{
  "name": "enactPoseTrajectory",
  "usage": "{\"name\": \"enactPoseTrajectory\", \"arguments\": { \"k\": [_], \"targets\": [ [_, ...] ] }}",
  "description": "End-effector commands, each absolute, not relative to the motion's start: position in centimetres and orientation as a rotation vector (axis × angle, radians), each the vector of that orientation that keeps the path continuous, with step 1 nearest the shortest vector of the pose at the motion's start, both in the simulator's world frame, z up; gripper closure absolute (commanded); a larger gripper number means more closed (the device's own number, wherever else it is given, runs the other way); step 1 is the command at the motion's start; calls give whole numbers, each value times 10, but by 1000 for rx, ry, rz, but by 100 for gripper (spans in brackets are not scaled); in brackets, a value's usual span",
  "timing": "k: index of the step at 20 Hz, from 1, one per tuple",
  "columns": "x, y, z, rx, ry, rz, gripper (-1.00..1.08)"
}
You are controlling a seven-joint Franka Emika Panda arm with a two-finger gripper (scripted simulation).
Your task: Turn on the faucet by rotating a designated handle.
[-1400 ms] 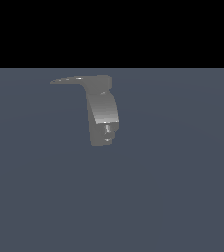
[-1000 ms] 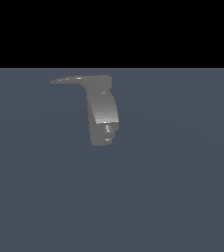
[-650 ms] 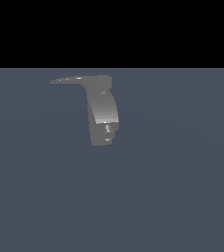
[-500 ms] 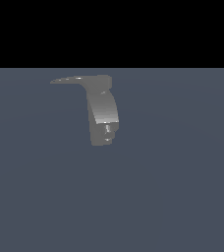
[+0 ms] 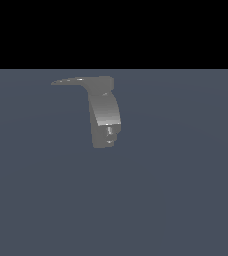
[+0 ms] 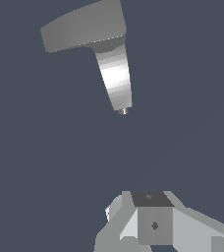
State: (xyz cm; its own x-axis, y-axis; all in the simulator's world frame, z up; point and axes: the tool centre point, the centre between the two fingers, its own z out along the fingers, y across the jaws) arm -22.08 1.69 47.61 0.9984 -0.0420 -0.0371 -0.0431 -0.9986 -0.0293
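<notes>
The grey faucet stands on the dark blue-grey floor, with its curved body ending in a stepped nub. Its thin flat handle sticks out from the top toward the exterior view's left. The wrist view shows the faucet from above, with the broad flat handle and the nub. My gripper shows only in the wrist view. Its fingers look pressed together as one block, holding nothing. It is well apart from the faucet. The arm does not show in the exterior view.
The plain dark blue-grey floor surrounds the faucet, with a black background beyond its far edge. No other objects show.
</notes>
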Motion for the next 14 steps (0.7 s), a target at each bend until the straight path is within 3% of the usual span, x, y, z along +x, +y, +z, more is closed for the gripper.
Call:
{"name": "enactPoseTrajectory", "arguments": {
  "k": [1,14],
  "targets": [
    [-211,19,475,-3104,123,58,108],
    [-137,41,461,-3031,553,74,108]
  ]
}}
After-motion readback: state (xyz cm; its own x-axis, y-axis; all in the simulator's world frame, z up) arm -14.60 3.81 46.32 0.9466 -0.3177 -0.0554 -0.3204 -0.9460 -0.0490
